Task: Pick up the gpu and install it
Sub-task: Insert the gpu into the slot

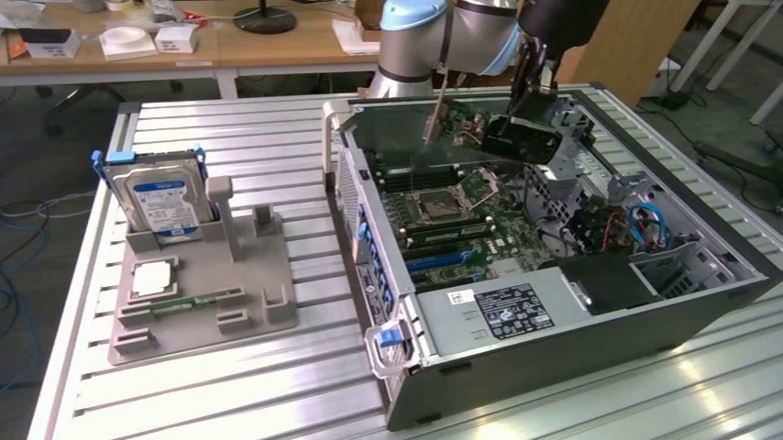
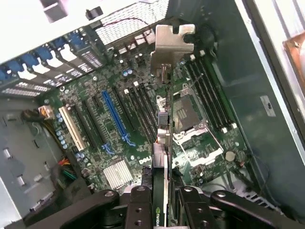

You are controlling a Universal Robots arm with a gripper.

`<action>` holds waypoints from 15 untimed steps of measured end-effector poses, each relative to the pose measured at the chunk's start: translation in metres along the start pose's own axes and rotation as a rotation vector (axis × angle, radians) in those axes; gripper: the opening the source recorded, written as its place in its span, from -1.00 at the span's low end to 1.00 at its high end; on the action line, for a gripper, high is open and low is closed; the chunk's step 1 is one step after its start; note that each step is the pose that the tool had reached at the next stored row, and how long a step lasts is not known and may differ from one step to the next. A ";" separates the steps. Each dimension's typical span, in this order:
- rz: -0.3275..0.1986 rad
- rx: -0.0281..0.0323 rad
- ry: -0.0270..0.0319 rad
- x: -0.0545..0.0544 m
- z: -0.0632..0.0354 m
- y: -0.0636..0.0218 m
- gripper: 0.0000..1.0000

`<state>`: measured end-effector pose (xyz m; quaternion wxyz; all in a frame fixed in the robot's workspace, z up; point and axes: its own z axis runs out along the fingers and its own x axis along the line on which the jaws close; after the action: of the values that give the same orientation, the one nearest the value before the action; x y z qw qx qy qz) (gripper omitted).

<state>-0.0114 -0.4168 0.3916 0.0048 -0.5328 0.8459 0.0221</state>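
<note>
Gripper: the gripper (image 2: 163, 202) is clamped on the gpu (image 2: 165, 143), with a black finger (image 2: 140, 207) pressed against each face of the card.
Position of tool: in the exterior view the gripper (image 1: 516, 137) is found in the upper middle of the frame, hanging inside the open computer case (image 1: 551, 339).
Gpu: the card is carried on edge above the motherboard (image 2: 95, 143) and is not seated in anything.
Long axis: the card is seen to run straight out from the fingers, with its silver end bracket (image 2: 172, 40) at the far end, towards the perforated case wall.
Under the card: the strip of board between the expansion slots and the processor socket (image 2: 188, 114) is covered, so the card is off to one side of the slots.
Target relation: the blue slot (image 2: 114, 119) lies beside the card, on the side away from the socket; in the exterior view this slot (image 1: 441, 261) is placed lower in the frame than the gripper and a little to the exterior view's left.
Alignment: card and slot do not look parallel, though the card's closeness to the wrist camera makes that hard to judge.
Elsewhere: a hard drive (image 1: 159, 202) is left standing in the grey holder (image 1: 263, 316) at the left of the frame, well apart from the case.
</note>
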 end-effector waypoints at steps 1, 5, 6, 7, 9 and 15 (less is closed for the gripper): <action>-0.014 -0.0002 0.0003 0.000 0.0008 -0.0001 -0.47; -0.071 -0.0007 0.0015 0.000 0.0038 -0.0002 -0.47; -0.083 -0.0009 0.0019 0.000 0.0044 -0.0003 -0.47; -0.113 -0.0015 0.0026 0.001 0.0060 -0.0005 -0.47; -0.161 -0.0027 0.0039 0.002 0.0090 -0.0011 -0.47; -0.199 0.0204 -0.0041 0.003 0.0110 -0.0018 -0.47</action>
<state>-0.0115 -0.4202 0.3804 0.0142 -0.6142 0.7889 0.0139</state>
